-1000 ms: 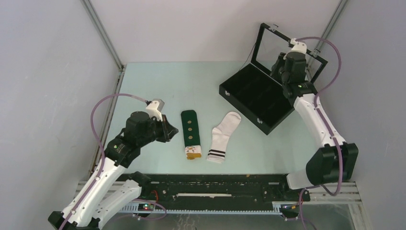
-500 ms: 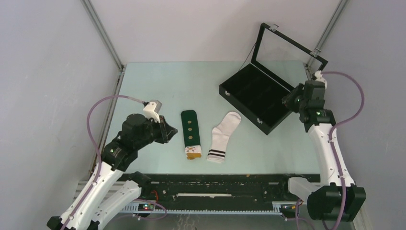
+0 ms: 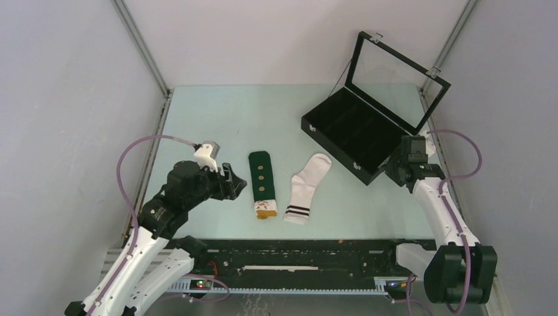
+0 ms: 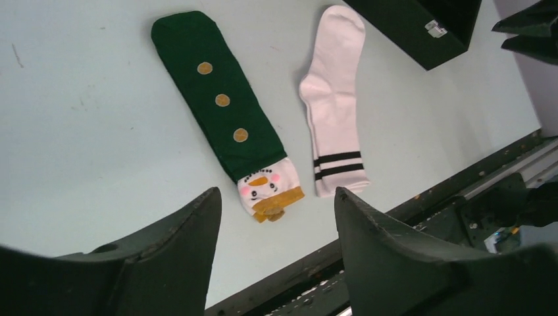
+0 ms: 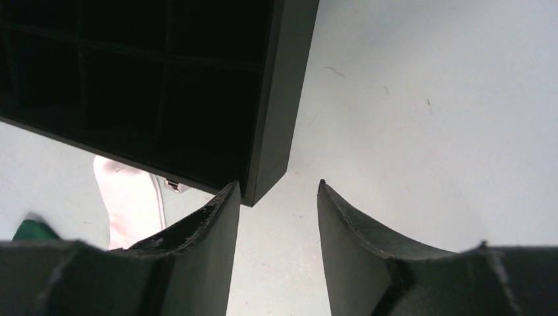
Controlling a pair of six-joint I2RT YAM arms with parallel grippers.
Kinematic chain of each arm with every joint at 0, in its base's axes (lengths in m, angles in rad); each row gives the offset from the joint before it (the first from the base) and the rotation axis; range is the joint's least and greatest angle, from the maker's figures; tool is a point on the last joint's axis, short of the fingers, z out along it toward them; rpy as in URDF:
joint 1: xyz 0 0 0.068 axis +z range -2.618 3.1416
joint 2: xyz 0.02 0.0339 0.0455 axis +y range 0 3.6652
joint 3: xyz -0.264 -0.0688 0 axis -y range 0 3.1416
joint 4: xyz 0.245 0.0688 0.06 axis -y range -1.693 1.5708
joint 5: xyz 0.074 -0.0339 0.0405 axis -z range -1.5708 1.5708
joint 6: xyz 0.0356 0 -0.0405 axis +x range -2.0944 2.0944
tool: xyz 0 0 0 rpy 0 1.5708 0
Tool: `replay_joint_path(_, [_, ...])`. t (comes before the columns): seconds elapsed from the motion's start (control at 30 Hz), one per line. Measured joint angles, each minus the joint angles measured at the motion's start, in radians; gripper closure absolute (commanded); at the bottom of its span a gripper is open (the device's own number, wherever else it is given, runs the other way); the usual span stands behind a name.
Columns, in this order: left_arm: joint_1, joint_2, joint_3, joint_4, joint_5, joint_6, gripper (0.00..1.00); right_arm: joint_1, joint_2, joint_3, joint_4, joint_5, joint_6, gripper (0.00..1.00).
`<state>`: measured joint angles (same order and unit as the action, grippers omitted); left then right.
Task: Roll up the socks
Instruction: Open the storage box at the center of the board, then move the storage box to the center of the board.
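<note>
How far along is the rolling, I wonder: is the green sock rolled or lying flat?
Flat. The green sock lies stretched full length on the table, its three tan dots all showing.

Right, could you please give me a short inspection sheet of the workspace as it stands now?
Surface: pale green table, a few faint scuffs, nothing spilled.
Job's things: green sock and white sock lie flat side by side, apart, neither rolled.
Clutter: black case at the far right, its lid standing open.
Grippers: left gripper open and empty beside the green sock; right gripper open and empty at the case's near corner.
Cables: purple left cable and right cable loop clear of the socks.
Surroundings: grey walls, black rail along the near edge.
</note>
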<state>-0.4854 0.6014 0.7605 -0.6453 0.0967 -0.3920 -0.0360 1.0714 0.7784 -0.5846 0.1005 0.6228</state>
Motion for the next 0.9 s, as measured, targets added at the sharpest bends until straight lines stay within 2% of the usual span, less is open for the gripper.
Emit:
replay_joint_path(0.33, [0.000,-0.011,0.000,-0.023,-0.034,0.003,0.03,0.105,0.099,-0.002,0.035,0.101,0.118,0.40])
replay_joint_path(0.6, [0.000,-0.013,0.000,-0.046,-0.047,0.008,0.03,0.111,0.177,-0.002,0.082,0.160,0.194,0.43])
replay_joint_path(0.9, [0.000,-0.013,0.000,-0.047,-0.063,0.008,0.03,0.115,0.244,-0.002,0.112,0.178,0.225,0.54])
